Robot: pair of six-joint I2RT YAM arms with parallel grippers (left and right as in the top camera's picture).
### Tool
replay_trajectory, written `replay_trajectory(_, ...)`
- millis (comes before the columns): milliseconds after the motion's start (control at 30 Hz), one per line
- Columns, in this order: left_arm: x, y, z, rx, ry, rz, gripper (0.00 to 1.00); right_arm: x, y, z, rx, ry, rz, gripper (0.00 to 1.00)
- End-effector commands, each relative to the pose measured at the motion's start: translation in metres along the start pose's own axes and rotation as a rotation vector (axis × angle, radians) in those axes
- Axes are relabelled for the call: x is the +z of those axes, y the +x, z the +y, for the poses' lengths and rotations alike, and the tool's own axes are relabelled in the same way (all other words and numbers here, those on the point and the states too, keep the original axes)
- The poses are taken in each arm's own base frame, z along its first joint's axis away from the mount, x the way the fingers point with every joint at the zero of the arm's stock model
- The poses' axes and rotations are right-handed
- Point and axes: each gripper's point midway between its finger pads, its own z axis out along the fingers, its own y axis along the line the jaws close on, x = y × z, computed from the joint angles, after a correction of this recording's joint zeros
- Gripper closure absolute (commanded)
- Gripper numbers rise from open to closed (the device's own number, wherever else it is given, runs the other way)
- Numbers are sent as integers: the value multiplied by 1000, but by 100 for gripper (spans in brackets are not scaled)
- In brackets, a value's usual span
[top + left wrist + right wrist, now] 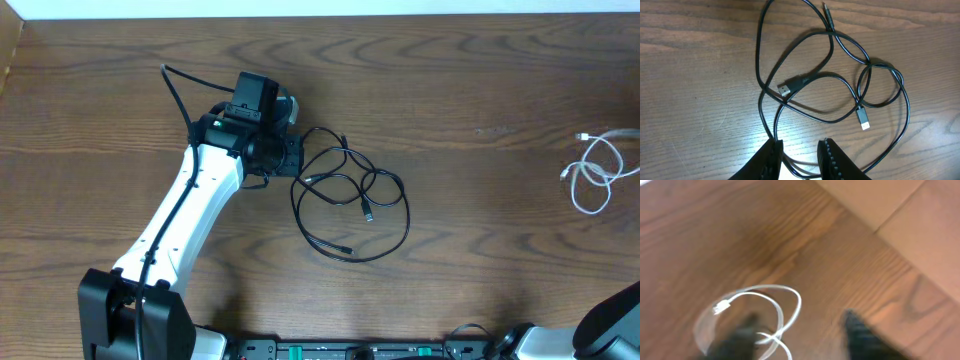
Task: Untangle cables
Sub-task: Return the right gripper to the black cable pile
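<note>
The black cable [368,212] lies in loose overlapping loops at the table's middle, its plug ends [863,119] free. My left gripper [293,155] sits at the loops' left edge. In the left wrist view it [800,142] is open, and black strands run between the fingers along the left one. The white cable [600,172] lies coiled at the far right. In the blurred right wrist view my right gripper [799,316] hangs over the white cable [767,286] with its fingers wide apart, holding nothing.
The left arm's own thick black wire [178,95] arcs up behind its wrist. Part of the right arm [612,318] shows at the bottom right corner. A pale cardboard surface [900,210] borders the table beyond the white cable.
</note>
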Motion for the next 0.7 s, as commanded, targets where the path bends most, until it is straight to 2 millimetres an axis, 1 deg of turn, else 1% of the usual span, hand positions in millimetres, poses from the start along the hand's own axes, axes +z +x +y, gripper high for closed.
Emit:
replay_trajectory(0,3,1,2,14,-15,7,71,-7,-2,44,15,-269,7,47)
replay_trajectory(33,3,1,2,14,-15,7,71,-10,1,53,15,-323,19,55)
replay_trajectory(100,3,1,2,14,-15,7,71,-15,9,68,15,-397,55,62)
replay_trajectory(133,3,1,2,14,-15,7,71,-18,16,75,21,-426,87,62)
replay_trajectory(167,3,1,3,14,-20,6,71,-22,32,85,26,-450,154,60)
replay_trajectory(267,3,1,12,13,-67,0,71,-32,60,104,-3,-481,268,56)
replay_trajectory(300,3,1,14,13,-79,-1,71,-37,70,114,-17,-503,304,51)
replay_trajectory(333,4,1,16,12,-91,-1,71,-43,79,124,-33,-528,341,48)
replay_trajectory(400,4,2,18,11,-98,1,67,-57,99,149,-64,-601,418,44)
replay_trajectory(433,5,3,18,11,-99,3,67,-70,120,168,-105,-642,495,42)
replay_trajectory(533,6,5,19,9,-100,8,67,-89,157,194,-206,-670,613,39)
replay_trajectory(667,11,12,22,5,-105,30,67,-109,203,230,-362,-730,713,38)
